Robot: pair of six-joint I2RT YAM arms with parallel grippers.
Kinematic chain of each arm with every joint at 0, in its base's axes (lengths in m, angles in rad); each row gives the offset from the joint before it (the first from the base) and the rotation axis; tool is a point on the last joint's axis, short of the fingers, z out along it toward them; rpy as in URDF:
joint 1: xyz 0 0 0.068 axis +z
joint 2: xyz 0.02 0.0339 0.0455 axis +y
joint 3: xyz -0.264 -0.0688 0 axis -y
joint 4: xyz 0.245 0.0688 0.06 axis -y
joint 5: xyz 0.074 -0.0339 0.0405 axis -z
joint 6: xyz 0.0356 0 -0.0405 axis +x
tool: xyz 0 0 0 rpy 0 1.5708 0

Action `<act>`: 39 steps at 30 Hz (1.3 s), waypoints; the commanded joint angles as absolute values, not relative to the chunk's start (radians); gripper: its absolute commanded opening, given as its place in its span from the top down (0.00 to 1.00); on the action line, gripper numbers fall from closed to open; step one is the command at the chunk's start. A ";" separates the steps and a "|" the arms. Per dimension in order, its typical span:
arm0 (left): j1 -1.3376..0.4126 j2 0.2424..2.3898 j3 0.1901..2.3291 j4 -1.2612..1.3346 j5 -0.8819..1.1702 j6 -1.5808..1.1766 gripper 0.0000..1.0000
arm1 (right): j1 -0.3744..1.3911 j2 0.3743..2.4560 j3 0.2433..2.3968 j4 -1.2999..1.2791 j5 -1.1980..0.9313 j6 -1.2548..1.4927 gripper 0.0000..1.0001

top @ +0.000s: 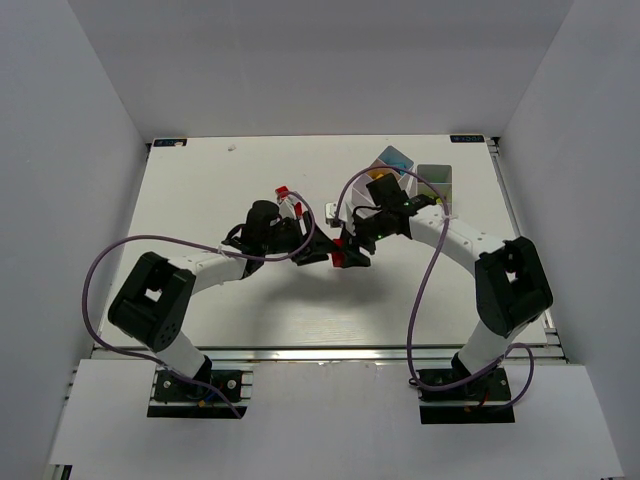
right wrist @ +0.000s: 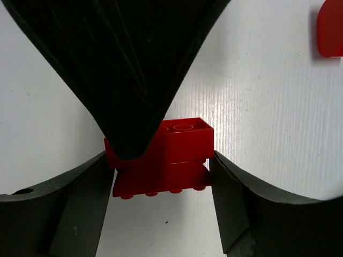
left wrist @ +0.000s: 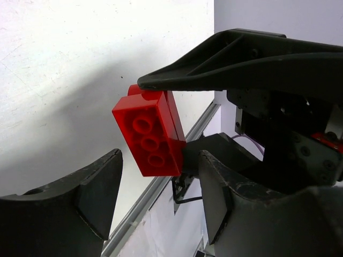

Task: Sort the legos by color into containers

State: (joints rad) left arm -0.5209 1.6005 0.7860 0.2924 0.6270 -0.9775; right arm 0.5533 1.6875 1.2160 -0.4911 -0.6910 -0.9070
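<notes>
Right gripper (right wrist: 159, 160) clamped on red brick (right wrist: 179, 140) at mid-table (top: 215, 195), left gripper (left wrist: 159, 174) jaws wide, brick just ahead of its fingertips, containers (top: 420, 178) at far right, second red lego (right wrist: 328, 29) lying nearby.

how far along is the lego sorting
Some done: a blue lego and a yellow lego sit in the containers. In hand: the right gripper clamps a red lego; the left gripper is open by it. Left: at least a second red lego outside.

red brick (right wrist: 185, 142) half hidden, red piece (right wrist: 329, 29) cut off
</notes>
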 commanded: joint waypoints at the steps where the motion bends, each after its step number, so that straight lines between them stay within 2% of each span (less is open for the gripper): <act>1: -0.526 1.597 0.830 0.304 0.641 -0.973 0.32 | 0.563 1.632 1.255 -0.440 -0.712 -0.847 0.71; 10: -0.526 1.621 0.841 0.314 0.655 -0.982 0.41 | 0.587 1.595 1.217 -0.380 -0.687 -0.834 0.71; 13: -0.526 1.629 0.839 0.328 0.663 -0.989 0.52 | 0.597 1.583 1.203 -0.370 -0.678 -0.836 0.71; 14: -0.526 1.631 0.836 0.343 0.670 -0.997 0.66 | 0.600 1.582 1.200 -0.368 -0.675 -0.841 0.71; 17: -0.526 1.629 0.830 0.360 0.675 -1.008 0.81 | 0.603 1.577 1.181 -0.374 -0.654 -0.876 0.71; 18: -0.526 1.626 0.828 0.360 0.672 -1.006 0.83 | 0.603 1.575 1.175 -0.379 -0.649 -0.891 0.71; 21: -0.526 1.602 0.825 0.341 0.650 -0.993 0.87 | 0.601 1.568 1.137 -0.385 -0.623 -0.945 0.72; 39: -0.445 1.465 0.765 0.281 0.618 -0.969 0.90 | 0.571 1.546 1.025 -0.341 -0.575 -1.025 0.73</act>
